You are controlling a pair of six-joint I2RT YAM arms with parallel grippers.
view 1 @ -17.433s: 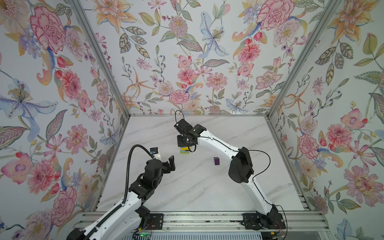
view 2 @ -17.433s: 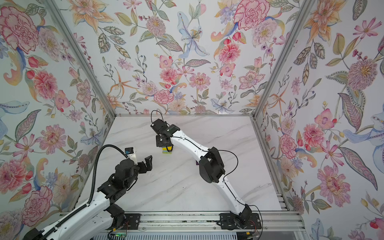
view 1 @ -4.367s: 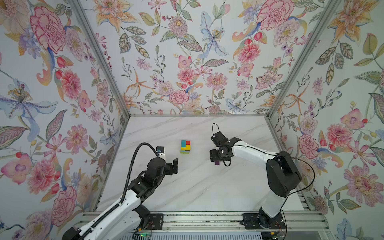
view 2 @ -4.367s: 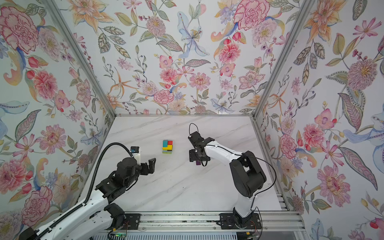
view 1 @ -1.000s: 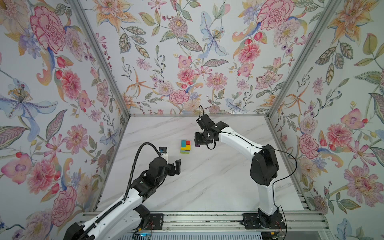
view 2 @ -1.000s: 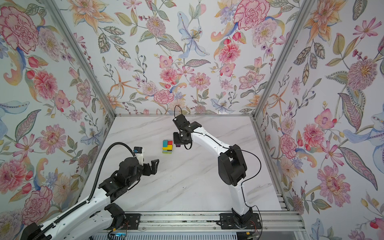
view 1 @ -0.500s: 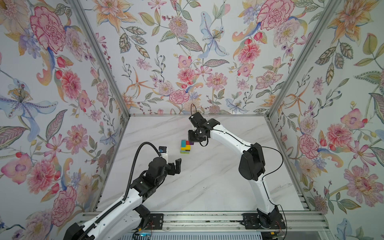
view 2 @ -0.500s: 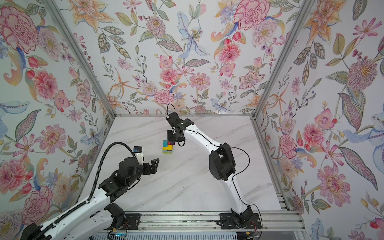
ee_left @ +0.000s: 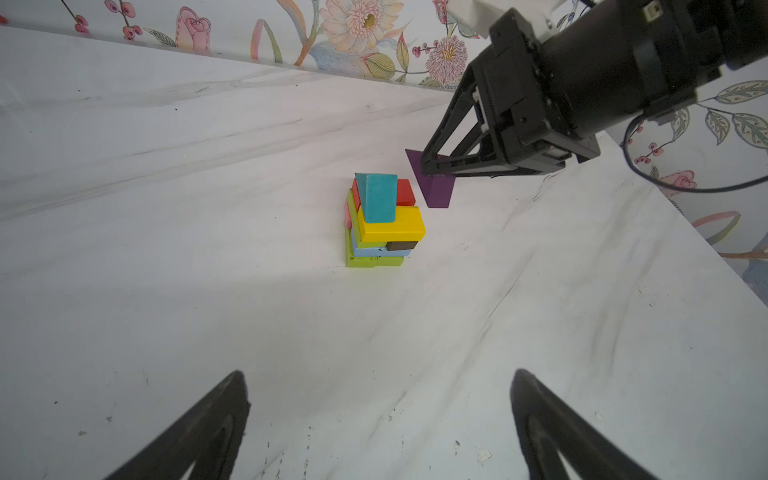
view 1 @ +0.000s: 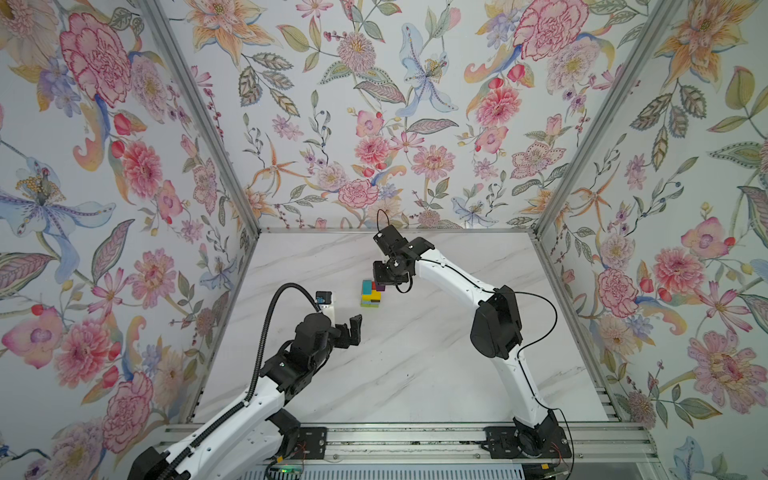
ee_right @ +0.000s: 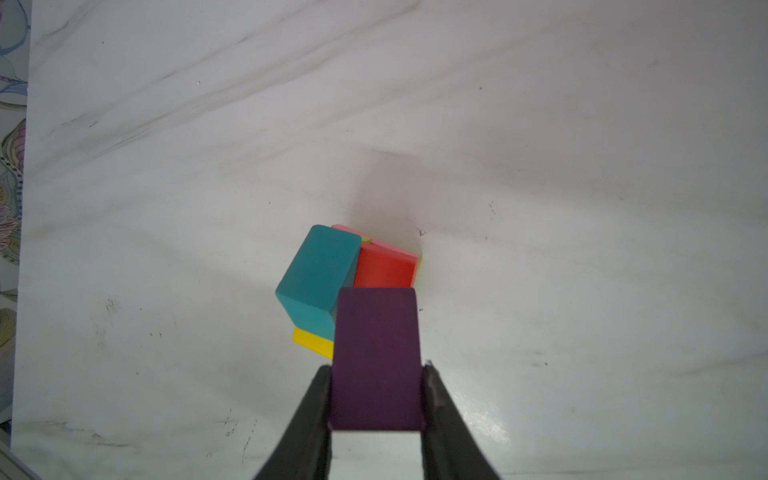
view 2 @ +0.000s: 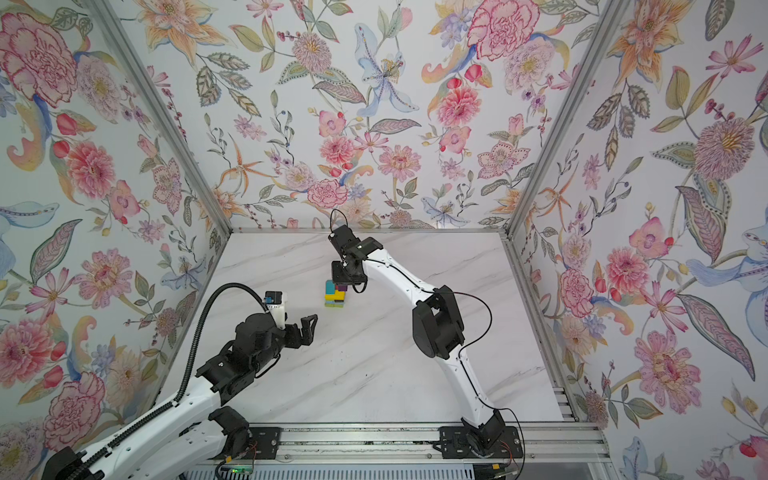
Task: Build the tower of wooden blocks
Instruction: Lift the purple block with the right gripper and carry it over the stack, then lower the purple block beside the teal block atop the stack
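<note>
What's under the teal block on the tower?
The teal block lies across a yellow block and a red block, hiding part of each. Lower blocks show only at their edges; the rest is covered.

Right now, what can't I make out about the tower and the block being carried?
- Lower layers of the tower: right wrist view, covered by the teal block and purple block.
- Whether the purple block touches the tower: right wrist view looks straight down, no gap readable; top views too small.
- Far side of the tower: left wrist view, hidden by its near faces.
- Tips of the right claw: both top views, under its own wrist.
</note>
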